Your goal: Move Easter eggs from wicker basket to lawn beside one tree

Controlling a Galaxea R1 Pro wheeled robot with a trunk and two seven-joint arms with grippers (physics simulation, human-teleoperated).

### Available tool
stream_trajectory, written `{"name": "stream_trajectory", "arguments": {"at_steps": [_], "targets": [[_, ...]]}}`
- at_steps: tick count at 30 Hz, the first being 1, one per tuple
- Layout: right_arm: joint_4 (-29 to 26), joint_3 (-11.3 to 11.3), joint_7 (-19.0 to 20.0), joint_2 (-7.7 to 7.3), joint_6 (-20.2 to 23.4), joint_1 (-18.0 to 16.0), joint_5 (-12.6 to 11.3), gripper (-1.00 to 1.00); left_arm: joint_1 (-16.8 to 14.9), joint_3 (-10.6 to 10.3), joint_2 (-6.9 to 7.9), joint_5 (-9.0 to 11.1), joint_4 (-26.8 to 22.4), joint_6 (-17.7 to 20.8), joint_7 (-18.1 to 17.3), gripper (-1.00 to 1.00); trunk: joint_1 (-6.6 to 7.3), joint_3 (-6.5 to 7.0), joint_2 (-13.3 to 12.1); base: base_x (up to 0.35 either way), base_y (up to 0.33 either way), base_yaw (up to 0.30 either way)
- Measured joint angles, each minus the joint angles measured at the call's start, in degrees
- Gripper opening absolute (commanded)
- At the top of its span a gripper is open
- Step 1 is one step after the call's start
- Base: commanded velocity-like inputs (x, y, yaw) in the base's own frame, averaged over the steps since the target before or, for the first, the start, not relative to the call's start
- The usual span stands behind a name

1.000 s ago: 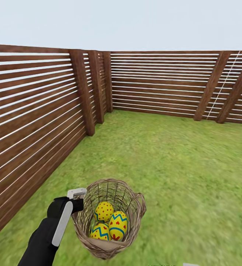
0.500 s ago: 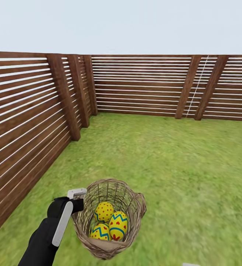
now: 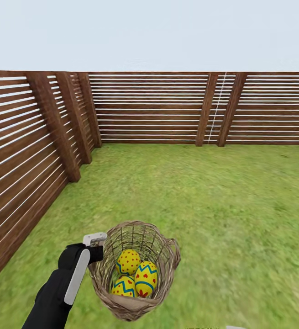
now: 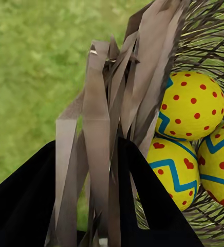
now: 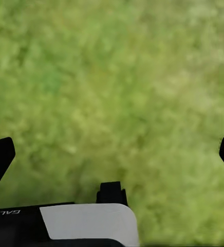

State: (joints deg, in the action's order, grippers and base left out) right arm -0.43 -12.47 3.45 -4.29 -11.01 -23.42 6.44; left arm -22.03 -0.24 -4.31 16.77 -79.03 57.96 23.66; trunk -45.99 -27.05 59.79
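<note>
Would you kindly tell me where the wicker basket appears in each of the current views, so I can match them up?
Head view: the wicker basket sits low and left of centre, with the left gripper at its rim.
Left wrist view: its rim runs between the dark jaws, with the weave to the side.
Right wrist view: the basket is not in it; lawn lies beyond the open jaws.
Shared landmark: the Easter eggs.

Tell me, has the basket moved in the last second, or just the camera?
Both have moved. The wicker basket keeps its place beside the left gripper holding its rim, while the fence slides left, so the robot seems to be turning right, carrying it.
</note>
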Motion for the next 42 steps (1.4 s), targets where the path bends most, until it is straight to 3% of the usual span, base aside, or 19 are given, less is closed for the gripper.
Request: {"name": "stream_trajectory", "arguments": {"at_steps": [16,42], "targets": [[0.0,0.0,0.0,0.00,0.0,0.0,0.0,1.00,0.0,0.0,0.00,0.0,-0.1,0.0,0.0,-1.00,3.52,3.71,-6.4,0.000,0.000,-0.280],[0.0,0.0,0.0,0.00,0.0,0.0,0.0,1.00,0.0,0.0,0.06,-0.1,-0.3,-0.1,0.0,-1.00,3.52,5.07,-6.4,0.000,0.000,-0.280]]}}
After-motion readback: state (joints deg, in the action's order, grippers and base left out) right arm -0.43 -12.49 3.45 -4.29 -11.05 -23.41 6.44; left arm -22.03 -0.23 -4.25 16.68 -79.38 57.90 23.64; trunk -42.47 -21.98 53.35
